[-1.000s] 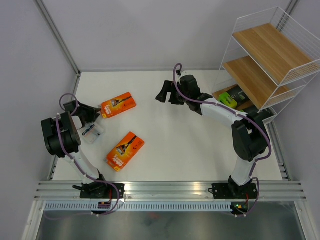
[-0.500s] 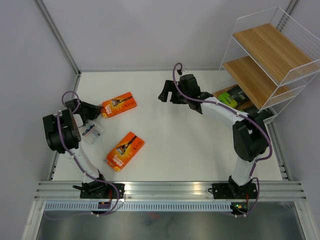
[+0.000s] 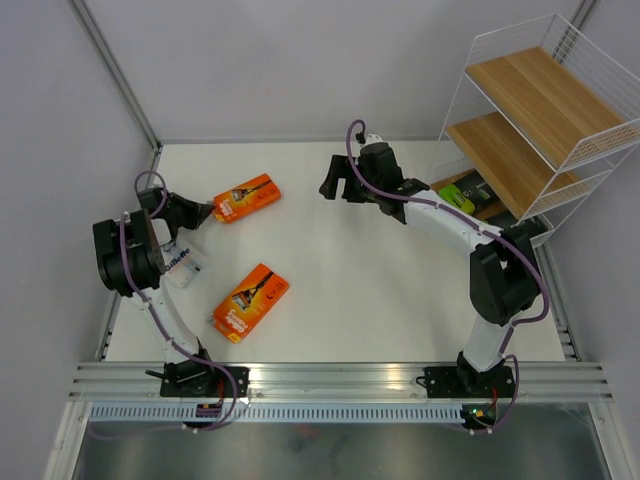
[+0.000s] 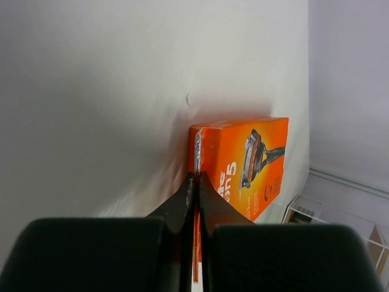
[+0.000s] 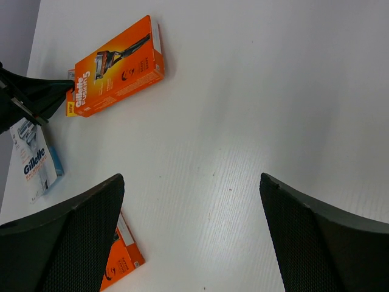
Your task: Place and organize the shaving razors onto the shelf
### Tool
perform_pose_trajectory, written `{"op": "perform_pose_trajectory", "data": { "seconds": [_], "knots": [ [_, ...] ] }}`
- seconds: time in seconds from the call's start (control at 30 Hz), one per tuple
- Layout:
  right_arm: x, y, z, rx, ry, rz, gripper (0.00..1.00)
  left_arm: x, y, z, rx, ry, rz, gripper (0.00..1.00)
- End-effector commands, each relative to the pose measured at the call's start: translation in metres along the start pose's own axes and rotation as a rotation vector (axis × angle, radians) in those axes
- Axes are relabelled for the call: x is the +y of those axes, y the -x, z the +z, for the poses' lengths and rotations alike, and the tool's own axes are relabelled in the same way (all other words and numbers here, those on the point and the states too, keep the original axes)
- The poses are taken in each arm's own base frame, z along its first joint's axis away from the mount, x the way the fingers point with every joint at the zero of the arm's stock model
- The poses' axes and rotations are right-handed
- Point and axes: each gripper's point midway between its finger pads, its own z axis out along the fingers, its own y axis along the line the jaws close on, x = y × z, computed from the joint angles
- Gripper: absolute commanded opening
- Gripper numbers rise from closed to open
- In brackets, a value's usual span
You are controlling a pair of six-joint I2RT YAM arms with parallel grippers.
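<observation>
At the table's (image 3: 350, 280) left side, our left gripper (image 3: 205, 212) is clamped on one end of an orange razor pack (image 3: 246, 197). Our right gripper (image 3: 335, 185) hangs mid-table, jaws spread wide, holding nothing. We see black-and-lime packs (image 3: 460, 197) on the shelf's (image 3: 520, 165) bottom board.

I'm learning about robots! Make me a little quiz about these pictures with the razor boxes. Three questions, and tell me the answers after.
1. True or false: the left arm's fingers are pinched shut on the edge of a flat orange razor pack.
2. Where is a black pack with a lime-green end? A: on the top board. B: on the lowest level of the white wire shelf with wooden boards. C: in the middle of the table.
3. How many orange packs show from above?
Key: 1 true. 2 B. 3 two: the pinched one and a second orange pack nearer the arms' bases.
</observation>
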Motion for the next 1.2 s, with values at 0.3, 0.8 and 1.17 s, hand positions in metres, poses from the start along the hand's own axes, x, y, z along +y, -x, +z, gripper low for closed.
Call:
{"op": "perform_pose_trajectory", "data": {
  "seconds": [0.3, 0.8, 1.17],
  "knots": [
    [0.020, 0.012, -0.023, -0.050, 0.075, 0.074, 0.98, -0.051, -0.029, -0.019, 0.105, -0.086, 0.182, 0.02],
    [0.051, -0.070, -0.035, 0.003, 0.256, 0.685, 0.98, -0.125, -0.133, -0.068, 0.043, -0.088, -0.033, 0.02],
    [0.041, -0.093, -0.033, -0.015, 0.239, 0.852, 0.98, -0.125, -0.189, -0.088, 0.081, -0.092, -0.002, 0.02]
  ]
}}
